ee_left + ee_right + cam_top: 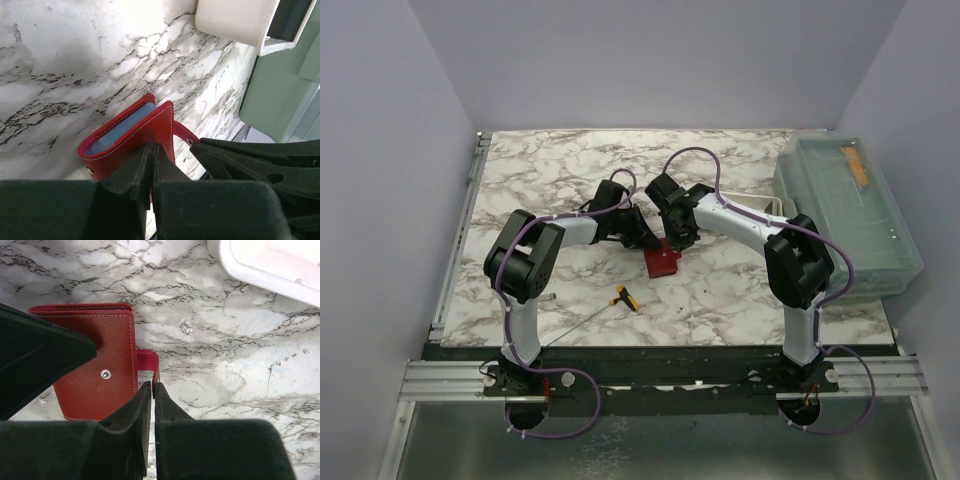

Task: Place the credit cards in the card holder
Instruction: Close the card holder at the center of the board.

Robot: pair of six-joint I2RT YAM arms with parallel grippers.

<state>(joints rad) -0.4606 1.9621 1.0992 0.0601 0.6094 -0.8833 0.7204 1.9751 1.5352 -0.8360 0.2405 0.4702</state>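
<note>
The red card holder (662, 263) stands nearly folded on the marble table between both grippers. In the left wrist view its red cover (131, 142) shows with blue-grey lining between the two flaps. My left gripper (151, 146) is shut on the edge of that cover; it also shows in the top view (648, 243). My right gripper (152, 385) is shut on the red snap strap (149, 362) beside the cover (97, 375); it also shows in the top view (677, 240). No tan-gold or pale blue credit card shows apart from the holder.
A yellow-handled thin metal tool (625, 298) lies in front of the card holder. A long white tray (760, 206) sits behind the right arm, also in the wrist views (235, 25) (270, 265). A large clear lidded bin (850, 215) stands at the right edge.
</note>
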